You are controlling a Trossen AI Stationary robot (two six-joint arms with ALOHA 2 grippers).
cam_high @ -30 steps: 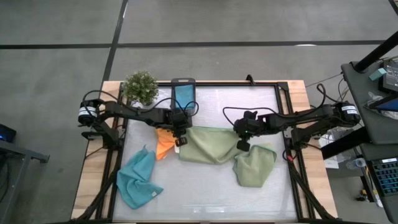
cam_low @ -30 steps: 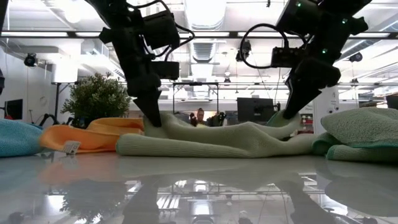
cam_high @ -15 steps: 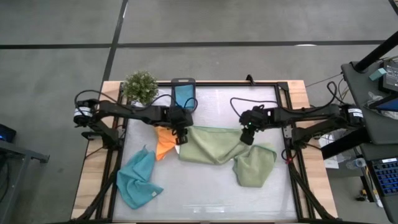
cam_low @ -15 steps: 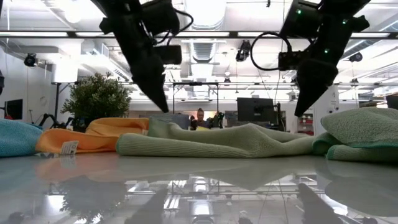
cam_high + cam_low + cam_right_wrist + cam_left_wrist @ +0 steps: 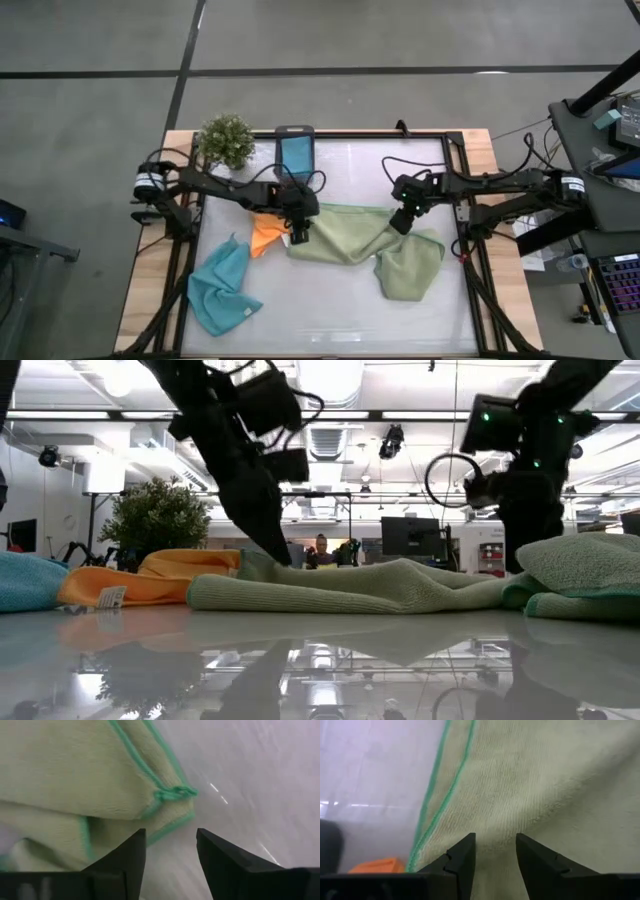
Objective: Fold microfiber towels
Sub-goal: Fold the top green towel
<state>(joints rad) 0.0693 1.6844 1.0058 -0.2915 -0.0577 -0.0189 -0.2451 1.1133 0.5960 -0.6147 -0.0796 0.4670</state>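
Stock of towels at this moment, five expected, five located. Item one: sage green towel (image 5: pixel 345 232), centre of white table (image 5: pixel 330 310), doubled over into a long band with some rumpling along its length; fold begun, not squared, counted as in progress. Item two: second sage green towel (image 5: pixel 408 266), just right of item one and touching or overlapping its right end, lumpy and rounded; judged unfolded or only loosely bunched. Item three: orange towel (image 5: pixel 264 232), crumpled, partly tucked under left arm, touching left end of item one; untouched. Item four: light blue towel (image 5: pixel 222 287), near left front of table, crumpled in a heap; untouched. Item five: second light blue towel (image 5: pixel 295 152), lying flat at far edge on small dark grey box (image 5: pixel 295 130) beside potted plant (image 5: pixel 226 140); possibly already folded, cannot confirm. Left gripper (image 5: pixel 298 232): over left end of item one, fingers parted, empty, cloth seen between and beyond fingers in wrist view but not pinched. Right gripper (image 5: pixel 400 220): over right end of item one near its green-stitched corner, fingers parted, empty. Tally by judgement: one towel partway, at most one finished, three awaiting; bulk of task outstanding.
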